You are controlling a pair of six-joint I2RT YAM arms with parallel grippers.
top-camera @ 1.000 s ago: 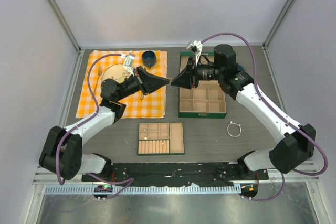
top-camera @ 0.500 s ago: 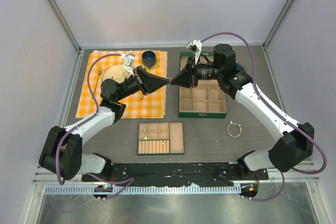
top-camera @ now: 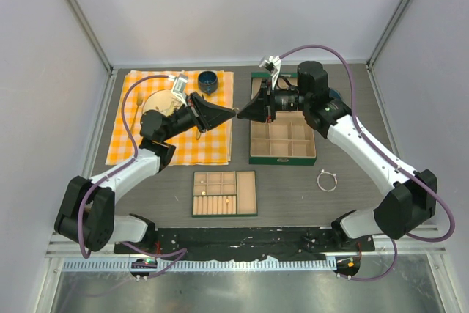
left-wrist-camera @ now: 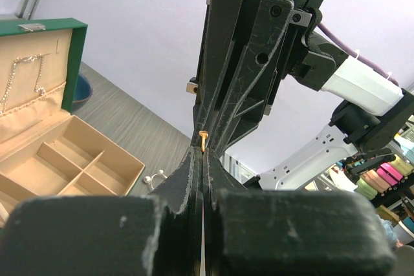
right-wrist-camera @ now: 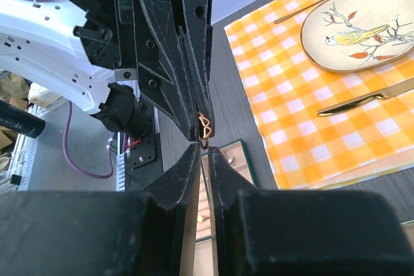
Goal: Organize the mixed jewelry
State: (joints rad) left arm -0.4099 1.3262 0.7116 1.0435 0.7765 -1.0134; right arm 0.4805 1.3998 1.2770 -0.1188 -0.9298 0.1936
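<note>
My left gripper (top-camera: 234,112) and right gripper (top-camera: 241,113) meet tip to tip in the air between the checked cloth and the green box. The left gripper (left-wrist-camera: 204,151) is shut on a small gold ring (left-wrist-camera: 204,138) with heart-shaped links, which also shows in the right wrist view (right-wrist-camera: 204,127). The right gripper (right-wrist-camera: 204,149) has a narrow gap between its fingers, its tips at the ring's lower edge. A thin silver bracelet loop (top-camera: 327,180) lies on the table at the right. The tan compartment tray (top-camera: 196,194) holds a gold ring (top-camera: 227,199).
An open green jewelry box (top-camera: 282,160) with tan compartments stands under the right arm. An orange checked cloth (top-camera: 128,141) at the left carries a plate (right-wrist-camera: 352,30), a fork, a knife (right-wrist-camera: 362,100) and a blue cup (top-camera: 208,80).
The right arm's elbow has shifted slightly. Both grippers stay tip to tip with the ring between them.
</note>
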